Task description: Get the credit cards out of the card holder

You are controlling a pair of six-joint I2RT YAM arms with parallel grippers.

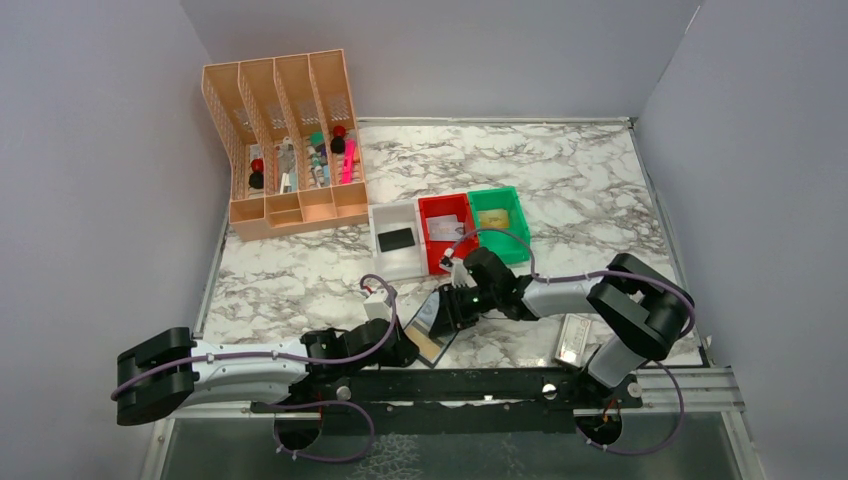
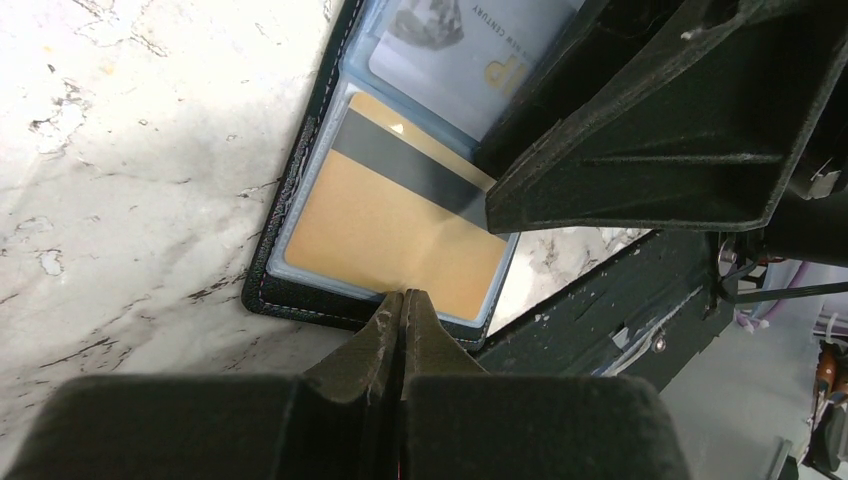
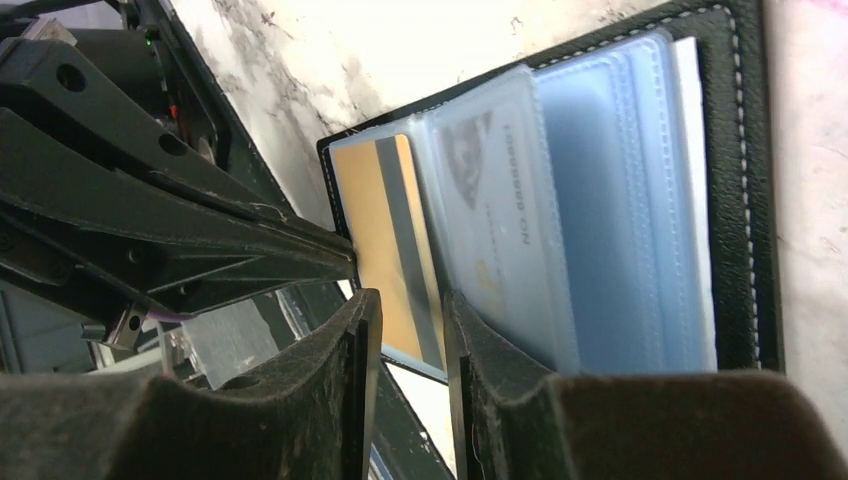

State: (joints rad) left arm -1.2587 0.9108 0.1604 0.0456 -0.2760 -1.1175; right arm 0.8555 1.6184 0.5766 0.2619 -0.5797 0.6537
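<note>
The holder (image 2: 296,296) lies open on the tabletop (image 2: 130,200), a gold card (image 2: 390,235) in its pocket. The left gripper (image 2: 403,305), pressed together, touches the holder's edge just ahead. The right gripper (image 3: 408,330), slightly spread, straddles the card. Next, probably: pinch it and pull straight out.

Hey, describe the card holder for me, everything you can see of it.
The card holder lies open on the marble table, between the two grippers. It is a black stitched cover, leather-like, with glossy blue-grey see-through sleeves fanned inside. One sleeve holds a gold card with a dark stripe, another a whitish printed card. The left gripper, shut, meets its edge; the right gripper, fingers parted, sits at the gold card's sleeve.
</note>
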